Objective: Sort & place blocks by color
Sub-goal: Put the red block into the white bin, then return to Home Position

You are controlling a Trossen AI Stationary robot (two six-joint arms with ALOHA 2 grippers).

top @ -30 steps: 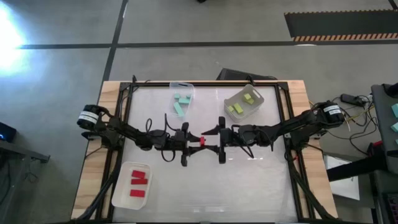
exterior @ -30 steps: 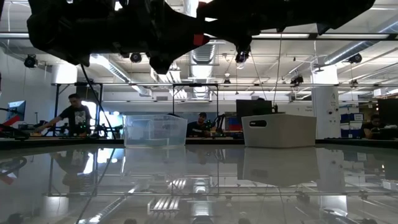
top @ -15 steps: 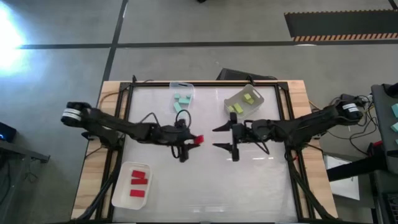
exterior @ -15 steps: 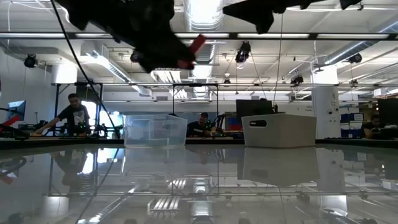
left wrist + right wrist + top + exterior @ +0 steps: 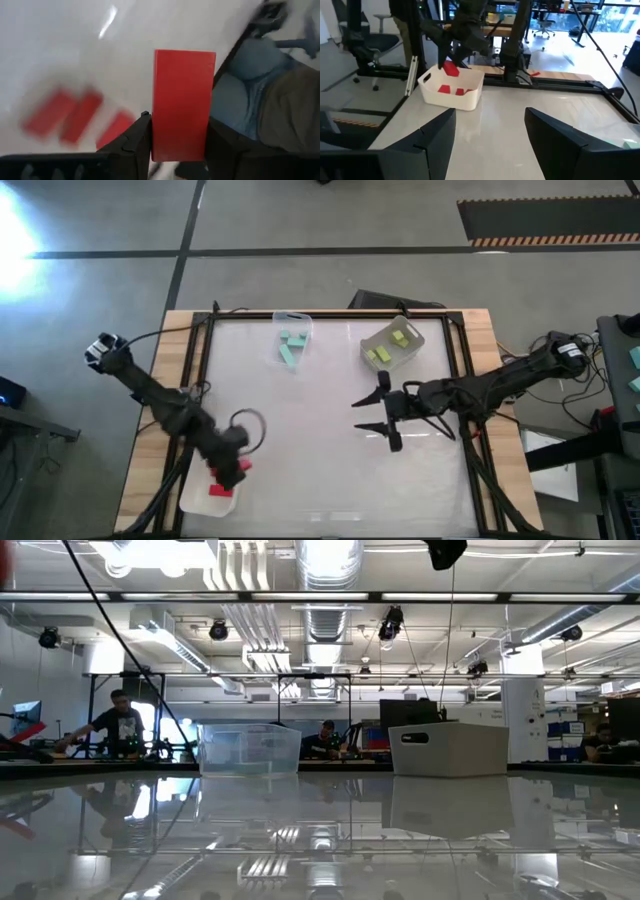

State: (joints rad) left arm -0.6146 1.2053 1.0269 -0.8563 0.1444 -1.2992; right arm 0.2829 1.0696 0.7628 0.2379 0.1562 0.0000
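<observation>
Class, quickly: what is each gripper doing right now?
Left gripper: shut on a red block, over the tray.
Right gripper: open, empty.

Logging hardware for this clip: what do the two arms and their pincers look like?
Both arms are slim, black and jointed. The left arm and right arm each carry a white band near the outer end, with loose black cable looping alongside. The right pincer has two dark, tapered fingers.
</observation>
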